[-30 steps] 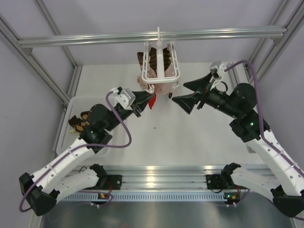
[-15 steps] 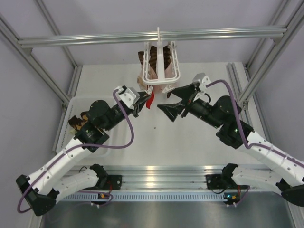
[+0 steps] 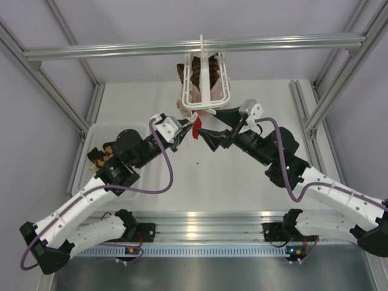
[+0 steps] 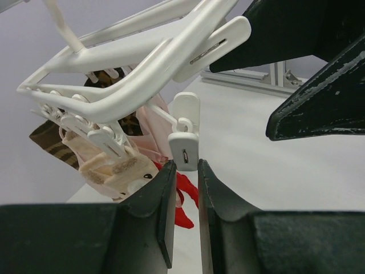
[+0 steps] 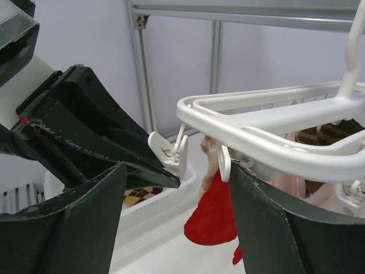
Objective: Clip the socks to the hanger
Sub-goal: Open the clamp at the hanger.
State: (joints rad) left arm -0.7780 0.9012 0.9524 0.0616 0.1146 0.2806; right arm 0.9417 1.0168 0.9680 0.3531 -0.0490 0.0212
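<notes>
Hanger (image 3: 205, 103) partly loaded; one checked sock (image 3: 100, 159) waits in the bin (image 3: 85, 145).
Left pincer (image 4: 186, 165), nearly pressed together, meets a clip (image 4: 185, 149), grip unclear; right pincer (image 5: 177, 171) spread, empty.

White arms (image 3: 76, 209) with black joints, purple cables (image 3: 172, 174), black pincers (image 4: 185, 163).
</notes>
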